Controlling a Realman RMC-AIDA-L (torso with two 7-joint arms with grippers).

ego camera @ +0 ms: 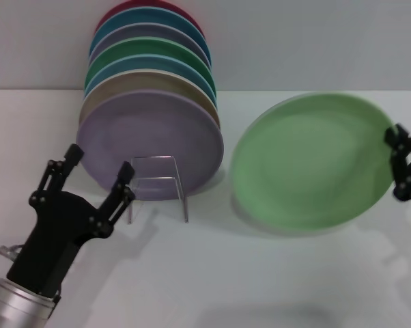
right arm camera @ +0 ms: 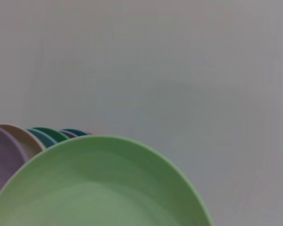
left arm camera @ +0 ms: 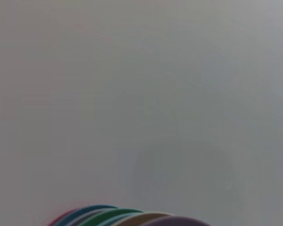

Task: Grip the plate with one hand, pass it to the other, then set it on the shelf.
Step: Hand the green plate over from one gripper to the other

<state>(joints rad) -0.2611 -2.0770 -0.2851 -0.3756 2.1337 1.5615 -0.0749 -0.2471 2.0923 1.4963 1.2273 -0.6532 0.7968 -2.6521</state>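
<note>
The pale mint-green plate (ego camera: 309,162) hangs tilted above the white table at the right in the head view. My right gripper (ego camera: 394,147) is shut on its right rim. The plate fills the lower part of the right wrist view (right arm camera: 99,188). My left gripper (ego camera: 100,166) is open and empty at the lower left, just in front of the lilac plate (ego camera: 151,143). The silvery wire shelf (ego camera: 159,183) shows its squarish front loop before the lilac plate; the rest is hidden under the standing plates.
Several coloured plates (ego camera: 151,65) stand upright in a row on the rack at the back left, lilac in front. Their tops show in the left wrist view (left arm camera: 127,217) and right wrist view (right arm camera: 33,139). A grey wall (ego camera: 315,41) stands behind the table.
</note>
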